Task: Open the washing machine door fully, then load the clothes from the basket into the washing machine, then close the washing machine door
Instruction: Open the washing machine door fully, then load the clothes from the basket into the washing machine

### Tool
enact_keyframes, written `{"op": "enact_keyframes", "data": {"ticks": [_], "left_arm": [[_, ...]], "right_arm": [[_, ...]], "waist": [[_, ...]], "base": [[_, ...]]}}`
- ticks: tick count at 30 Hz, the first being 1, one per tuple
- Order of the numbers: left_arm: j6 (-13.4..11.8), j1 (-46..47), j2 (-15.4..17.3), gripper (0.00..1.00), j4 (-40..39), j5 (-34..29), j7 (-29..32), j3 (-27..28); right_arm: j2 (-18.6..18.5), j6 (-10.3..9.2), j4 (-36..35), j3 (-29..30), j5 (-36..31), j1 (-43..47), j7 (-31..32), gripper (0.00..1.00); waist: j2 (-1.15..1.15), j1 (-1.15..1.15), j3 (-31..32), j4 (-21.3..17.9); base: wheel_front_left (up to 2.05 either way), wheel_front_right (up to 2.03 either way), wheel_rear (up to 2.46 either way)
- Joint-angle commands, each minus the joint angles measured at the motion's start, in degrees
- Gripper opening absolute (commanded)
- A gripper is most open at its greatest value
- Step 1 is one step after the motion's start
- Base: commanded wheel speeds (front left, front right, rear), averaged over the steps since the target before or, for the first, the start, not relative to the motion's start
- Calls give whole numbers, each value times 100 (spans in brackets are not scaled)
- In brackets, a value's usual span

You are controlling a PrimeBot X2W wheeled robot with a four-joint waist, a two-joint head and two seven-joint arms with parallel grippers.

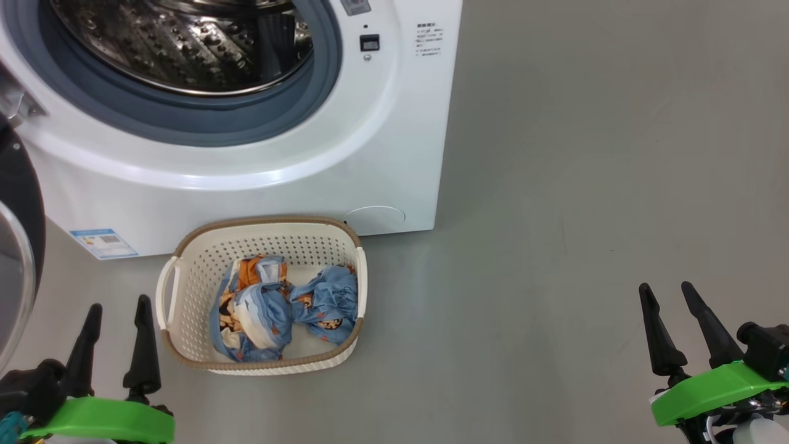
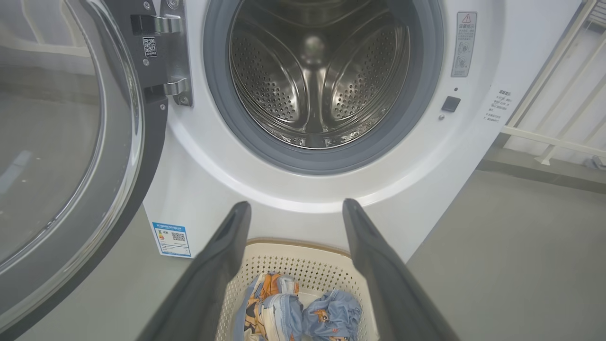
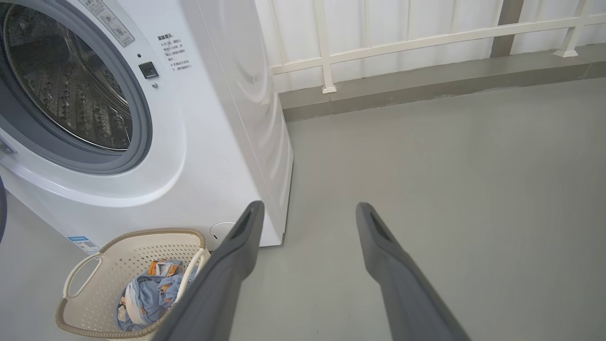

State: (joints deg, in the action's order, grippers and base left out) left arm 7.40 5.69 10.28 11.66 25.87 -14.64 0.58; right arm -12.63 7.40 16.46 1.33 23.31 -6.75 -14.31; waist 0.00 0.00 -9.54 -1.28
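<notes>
One washing machine door (image 1: pixel 28 209) stood open left of the released left pincer (image 1: pixel 119 303), cropped by the frame, one basket (image 1: pixel 203 259) just right of it held two bundles of clothes (image 1: pixel 277 305), washing machine (image 1: pixel 246 172) beyond, drum top cropped, right pincer (image 1: pixel 666 287) also released.

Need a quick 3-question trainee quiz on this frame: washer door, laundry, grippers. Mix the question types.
1. True or false: the washing machine door stands open.
2. Where are the clothes? A) in the drum B) in the basket C) on the floor
3. Fill in: the left gripper and the right gripper are both ____ and hold nothing.

Key: 1 true; 2 B; 3 open.
</notes>
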Motion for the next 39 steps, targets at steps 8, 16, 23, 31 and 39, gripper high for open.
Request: {"op": "enact_keyframes", "data": {"ticks": [8, 16, 23, 31, 39], "left_arm": [[9, 3, 192, 100, -108, 83, -36, 153], [9, -1, 251, 100, -41, 151, -36, 17], [9, 45, 308, 100, -13, 313, -36, -104], [9, 124, 365, 100, -29, 319, -36, -151], [9, 225, 366, 100, -95, 261, -36, -142]], "right_arm": [[-23, 9, -158, -87, -70, 49, -69, 100], [-29, 9, -146, -118, -53, 74, -69, 100], [-42, 9, -161, -144, -50, 35, -69, 100], [-8, 9, -160, -150, -56, -11, -69, 100], [51, 9, -174, -142, -73, -49, -69, 100]], "waist": [[0, 0, 34, -35], [0, 0, 60, 0], [0, 0, 15, 14], [0, 0, -56, -5], [0, 0, -143, -38]], "base": [[0, 0, 0], [0, 0, 0], [12, -46, 34], [78, -181, 103], [138, -171, 33]]}}
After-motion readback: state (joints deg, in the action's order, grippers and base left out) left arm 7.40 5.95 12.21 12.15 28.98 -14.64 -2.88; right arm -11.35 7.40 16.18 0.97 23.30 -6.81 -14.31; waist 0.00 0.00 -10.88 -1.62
